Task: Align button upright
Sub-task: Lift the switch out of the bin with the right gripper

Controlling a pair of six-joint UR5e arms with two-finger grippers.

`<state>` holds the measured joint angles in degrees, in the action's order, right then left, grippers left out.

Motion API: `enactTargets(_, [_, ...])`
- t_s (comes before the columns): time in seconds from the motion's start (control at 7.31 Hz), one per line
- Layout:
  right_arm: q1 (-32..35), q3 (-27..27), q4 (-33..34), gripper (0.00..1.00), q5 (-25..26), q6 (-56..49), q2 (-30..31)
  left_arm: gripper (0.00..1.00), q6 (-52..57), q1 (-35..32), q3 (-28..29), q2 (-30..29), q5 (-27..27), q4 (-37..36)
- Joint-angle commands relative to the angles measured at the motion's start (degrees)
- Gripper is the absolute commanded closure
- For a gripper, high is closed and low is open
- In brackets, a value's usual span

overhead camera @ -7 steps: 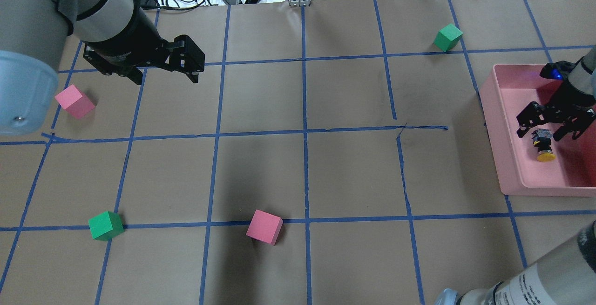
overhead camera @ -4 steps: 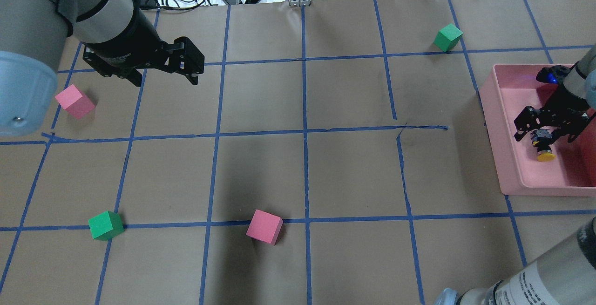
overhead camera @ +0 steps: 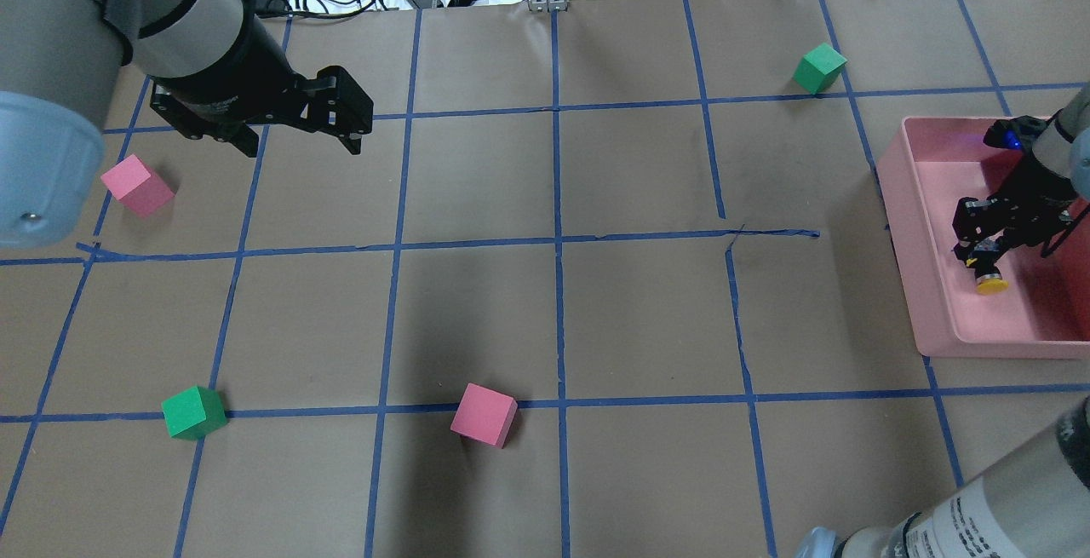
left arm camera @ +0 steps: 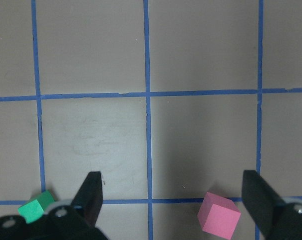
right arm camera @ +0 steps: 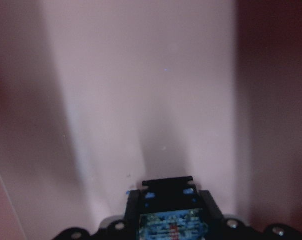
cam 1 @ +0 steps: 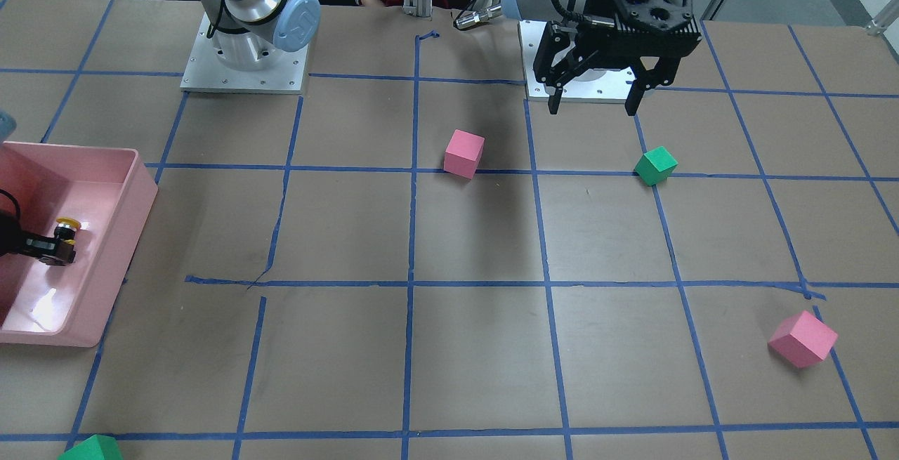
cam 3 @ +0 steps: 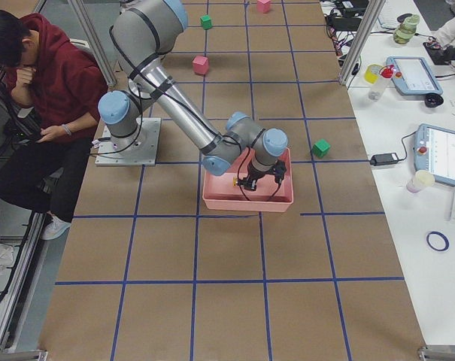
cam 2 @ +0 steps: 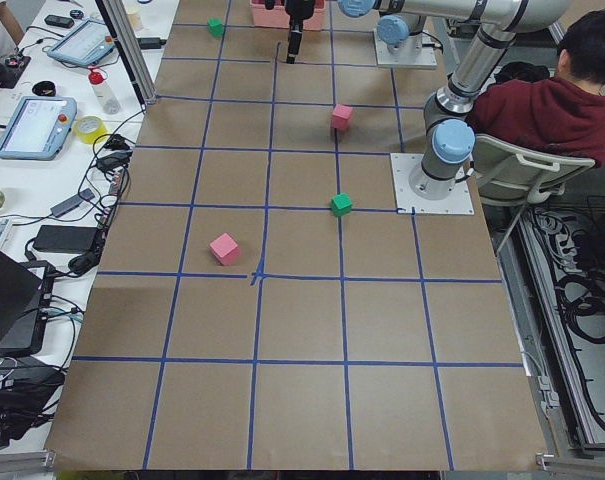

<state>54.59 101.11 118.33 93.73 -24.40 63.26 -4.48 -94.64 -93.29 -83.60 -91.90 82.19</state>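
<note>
Overhead exterior view, right edge: the right gripper (overhead camera: 982, 258) is clamped on the button (overhead camera: 989, 279) inside the pink bin (overhead camera: 915, 243). It grips the base end, and the yellow cap points toward the frame's bottom. Whether the button touches the bin floor cannot be told. Upper left, the left gripper (overhead camera: 302, 146) hangs over the table (overhead camera: 647, 311), jaws spread wide, holding nothing.

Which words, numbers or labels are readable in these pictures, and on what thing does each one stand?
No text is readable in any view.
Label on the right arm: print too small to read.
Screens of the near tablet and the far tablet: too small to read.
</note>
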Motion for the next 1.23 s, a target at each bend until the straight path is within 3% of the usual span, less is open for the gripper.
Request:
enactTargets(0.0, [-0.01,-0.3,-0.02,1.0,0.48,2.16,2.46,0.0,-0.01,-0.01,0.48,-0.07,-0.12,-0.01])
enactTargets(0.41, [-0.01,-1.61,-7.3,1.0,0.13,2.34,8.26,0.0,0.35,-0.01,0.04,-0.51,-0.29,-0.1])
enactTargets(0.68, [0.86,-6.51,-15.45,1.0,0.05,3.99,11.95,0.0,0.17,-0.01,0.3,-0.42,-0.21,-0.1])
enactTargets(0.82, [4.26,-8.02,-18.54,1.0,0.13,10.53,13.8,0.0,0.09,0.07,0.3,-0.34,-0.29,-0.1])
enactTargets(1.1, [14.0,-8.47,-17.18,1.0,0.04,15.59,14.35,0.0,0.08,-0.01,0.04,-0.34,-0.29,-0.1])
